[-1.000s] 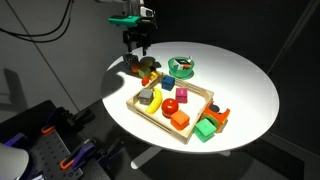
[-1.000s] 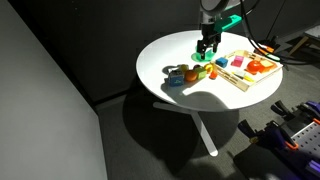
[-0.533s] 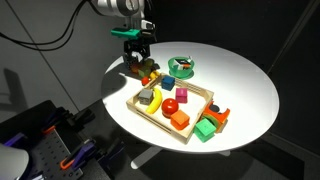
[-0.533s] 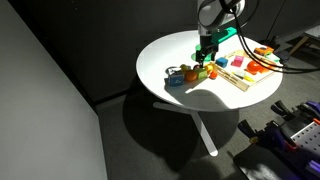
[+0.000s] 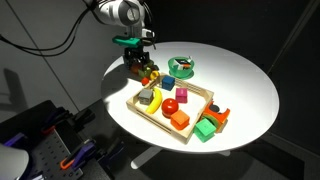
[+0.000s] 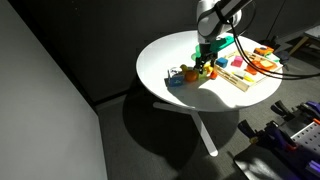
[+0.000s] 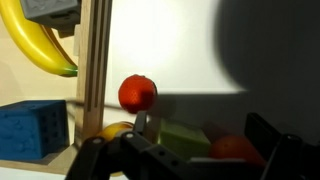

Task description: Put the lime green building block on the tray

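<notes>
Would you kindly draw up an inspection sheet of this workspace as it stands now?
Surface: round white table, brightly lit.
Job's things: lime green building block lies on the table outside the tray, not yet placed.
Clutter: banana, red ball and orange cube in the tray; green dish behind it; loose blocks off both tray ends.
Grippers: end effector open, low over the block cluster.
Cables: dark cable hangs from the arm.
Surroundings: dark walls; equipment beside the table.
</notes>
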You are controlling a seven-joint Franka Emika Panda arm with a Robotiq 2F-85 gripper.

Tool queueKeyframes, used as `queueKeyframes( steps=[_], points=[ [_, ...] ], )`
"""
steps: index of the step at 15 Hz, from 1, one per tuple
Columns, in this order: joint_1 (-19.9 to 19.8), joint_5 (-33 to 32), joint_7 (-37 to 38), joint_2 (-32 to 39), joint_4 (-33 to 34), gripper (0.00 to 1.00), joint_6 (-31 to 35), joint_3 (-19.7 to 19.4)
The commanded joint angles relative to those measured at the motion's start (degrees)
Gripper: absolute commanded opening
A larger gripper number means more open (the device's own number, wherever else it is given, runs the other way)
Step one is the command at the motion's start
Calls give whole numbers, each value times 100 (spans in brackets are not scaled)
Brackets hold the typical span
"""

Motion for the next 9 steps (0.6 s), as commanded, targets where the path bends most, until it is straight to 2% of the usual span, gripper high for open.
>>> queueKeyframes(
  steps=[1,9],
  points=[
    [51,61,161,172,136,100,147,-38],
    [146,135,662,380,114,100,788,-78]
  ],
)
